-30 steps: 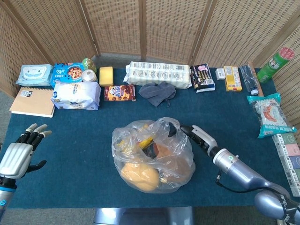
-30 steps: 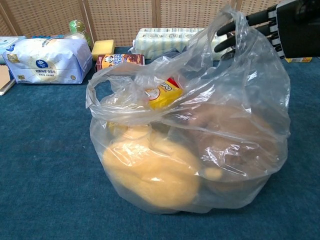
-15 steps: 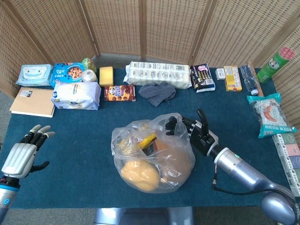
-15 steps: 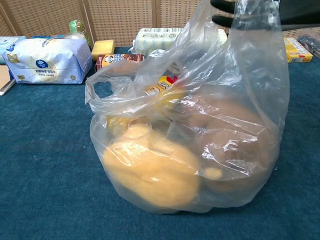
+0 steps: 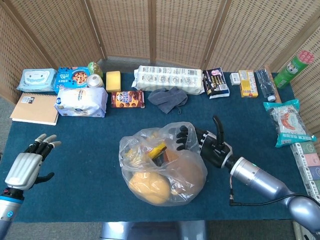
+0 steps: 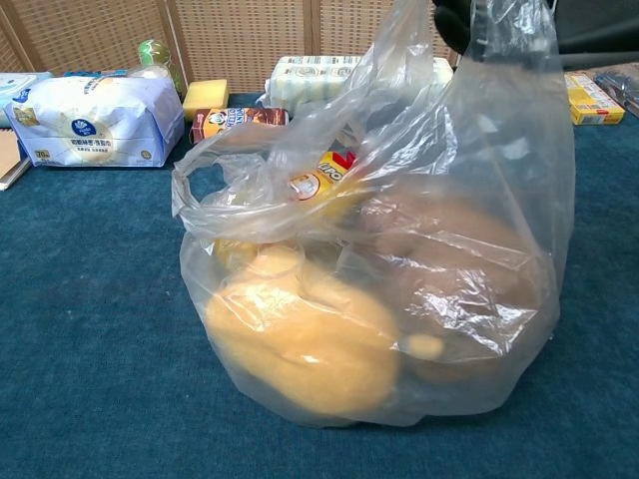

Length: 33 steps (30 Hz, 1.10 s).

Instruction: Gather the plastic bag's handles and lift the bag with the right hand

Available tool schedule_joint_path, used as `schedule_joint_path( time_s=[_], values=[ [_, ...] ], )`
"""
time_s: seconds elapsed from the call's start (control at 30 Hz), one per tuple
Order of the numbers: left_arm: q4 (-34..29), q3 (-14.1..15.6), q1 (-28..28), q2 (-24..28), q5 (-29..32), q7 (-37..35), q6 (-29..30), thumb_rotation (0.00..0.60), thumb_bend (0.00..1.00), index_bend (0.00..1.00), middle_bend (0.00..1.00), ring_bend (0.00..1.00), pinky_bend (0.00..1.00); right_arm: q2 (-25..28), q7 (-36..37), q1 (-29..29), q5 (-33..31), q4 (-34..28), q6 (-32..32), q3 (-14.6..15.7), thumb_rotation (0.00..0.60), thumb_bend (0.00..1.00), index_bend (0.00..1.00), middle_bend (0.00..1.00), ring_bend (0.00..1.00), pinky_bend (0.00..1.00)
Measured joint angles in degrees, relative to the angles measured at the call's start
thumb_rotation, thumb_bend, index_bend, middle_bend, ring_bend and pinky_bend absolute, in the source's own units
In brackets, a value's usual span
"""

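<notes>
A single clear plastic bag (image 5: 161,170) sits at the centre of the blue table (image 5: 75,150), low in the head view, its base resting on the cloth. The right hand (image 5: 202,143) is at the bag's upper right edge, its dark fingers (image 5: 181,137) hooked into the raised handle (image 6: 499,40) there, the thumb standing up clear of the plastic; in the chest view that handle runs to the top right of the frame, pulled taut up to the hand. The other handle (image 6: 215,165) droops open on the bag's left side, well apart from the hand. Inside the bag are one large pale yellow round item (image 6: 305,344), one brownish item (image 6: 459,254) to its right, and two yellow packets (image 6: 319,180) near the top. The left hand (image 5: 27,165) hovers at the lower left of the head view, fingers spread and holding nothing, well apart from the bag. Along the top of the table lie one long white multipack (image 5: 170,79), one grey cloth (image 5: 167,99) and one white bagged pack (image 5: 81,102).
</notes>
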State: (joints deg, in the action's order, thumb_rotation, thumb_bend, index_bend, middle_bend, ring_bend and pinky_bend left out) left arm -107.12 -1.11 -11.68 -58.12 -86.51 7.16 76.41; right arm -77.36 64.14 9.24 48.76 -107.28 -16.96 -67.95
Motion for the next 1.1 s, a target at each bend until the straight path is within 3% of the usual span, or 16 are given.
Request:
schedule_joint_path(
  time_s=[0.1,0.23,0.47,0.83,1.1],
  values=[
    [0.0,-0.1,0.0,0.0,0.1,0.1,0.1,0.6,0.09,0.18,0.12,0.05,0.24,-0.4,-3.6,0.8,-4.6,2.9,-2.8,0.1,0.064,0.19,0.47,0.57,0.6,0.59],
    [0.0,-0.1,-0.1,0.1,0.3,0.1,0.1,0.6,0.09,0.18,0.12,0.05,0.24,2.3,-4.2,3.7,-7.1,4.3,-2.9,2.9,0.061,0.19,0.54,0.65,0.71,0.69],
    [0.3,0.0,0.0,0.0,0.5,-0.3,0.1,0.6,0.09,0.18,0.12,0.05,0.24,7.1,-3.5,7.1,-14.9,4.1,-3.3,5.6,0.064,0.19,0.57,0.67,0.75,0.75],
    [0.8,0.1,0.0,0.2,0.1,-1.3,0.3,0.6,0.09,0.18,0.12,0.05,0.24,8.3,-10.4,3.6,-25.8,2.3,-7.9,0.1,0.059,0.18,0.57,0.67,0.75,0.75],
    [1.7,0.0,0.1,-0.1,-0.8,-2.1,1.2,0.6,0.09,0.18,0.12,0.05,0.24,9.5,-11.7,2.1,-30.4,-0.6,-3.8,-2.4,0.062,0.18,0.57,0.67,0.74,0.74]
  ],
)
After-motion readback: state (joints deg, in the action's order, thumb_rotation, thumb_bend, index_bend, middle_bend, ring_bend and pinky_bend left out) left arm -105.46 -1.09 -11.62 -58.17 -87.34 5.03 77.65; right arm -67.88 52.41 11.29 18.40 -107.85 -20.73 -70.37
